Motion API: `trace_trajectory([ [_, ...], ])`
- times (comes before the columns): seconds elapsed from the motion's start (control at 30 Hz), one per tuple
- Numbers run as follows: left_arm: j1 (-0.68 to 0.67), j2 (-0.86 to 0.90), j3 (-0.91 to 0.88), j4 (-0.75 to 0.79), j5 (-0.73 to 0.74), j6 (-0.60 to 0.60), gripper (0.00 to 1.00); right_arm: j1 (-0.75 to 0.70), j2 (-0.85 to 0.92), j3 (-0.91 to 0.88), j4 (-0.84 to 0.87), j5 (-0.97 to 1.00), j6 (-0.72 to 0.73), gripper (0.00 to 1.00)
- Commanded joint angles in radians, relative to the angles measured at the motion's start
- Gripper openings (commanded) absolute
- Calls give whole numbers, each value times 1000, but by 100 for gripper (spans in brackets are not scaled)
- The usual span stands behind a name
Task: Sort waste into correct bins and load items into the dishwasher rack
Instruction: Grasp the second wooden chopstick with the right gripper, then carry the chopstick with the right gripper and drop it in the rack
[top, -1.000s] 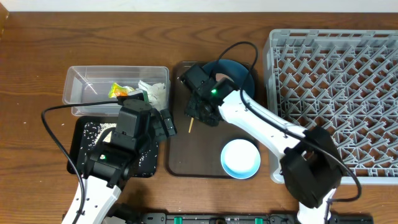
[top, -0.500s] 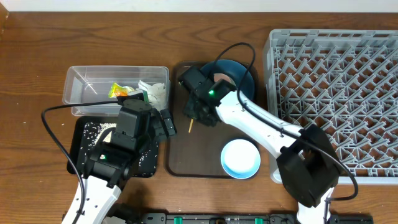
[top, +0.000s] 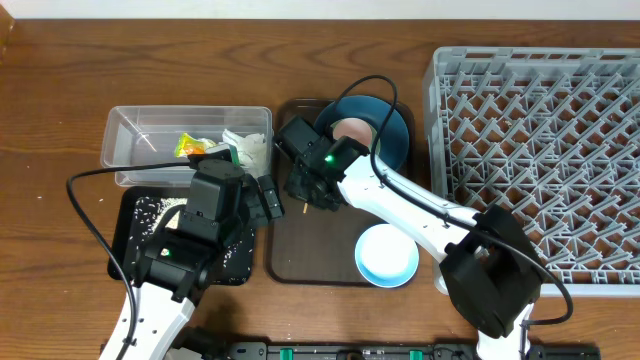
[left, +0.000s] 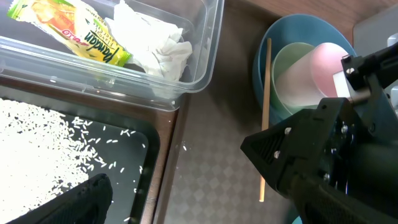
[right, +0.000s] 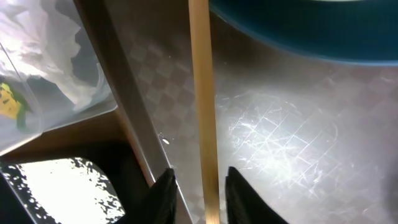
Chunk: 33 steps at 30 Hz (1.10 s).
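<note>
Waste looks sorted: wrapper (left: 81, 34) and napkin (left: 152, 43) in clear tub (top: 125, 150), rice (left: 37, 130) on black tray (left: 134, 180) near left jaws, which are open. Right jaws closing, straddling chopstick (right: 202, 93). Plate (top: 395, 125) just beyond them, rack (top: 540, 60) well apart, nothing loaded.

Chopstick (right: 202, 106) cut off at both edges, blurred rim, probably the blue plate (right: 311, 31)

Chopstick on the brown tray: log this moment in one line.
right gripper: jaws closing, straddling chopstick | chopstick: lying on brown tray | wrapper, napkin: in clear tub
</note>
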Motion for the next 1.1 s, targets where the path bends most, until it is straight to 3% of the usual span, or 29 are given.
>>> trace_trajectory([
  [0.0,5,3,4,4,-15,-9,95,5,11,14,-6,14,6,21],
  [0.1,5,3,4,4,-15,-9,95,5,11,14,-23,-7,6,16],
  [0.2,5,3,4,4,-15,-9,95,0,10,14,-25,-32,6,2],
  [0.57,5,3,4,4,-15,-9,95,-21,-10,16,-25,-61,-24,1],
  [0.77,5,3,4,4,-15,-9,95,-42,-104,16,-24,-61,-156,1],
  [1.07,5,3,4,4,-15,-9,95,-115,-339,16,-66,-57,-516,1],
])
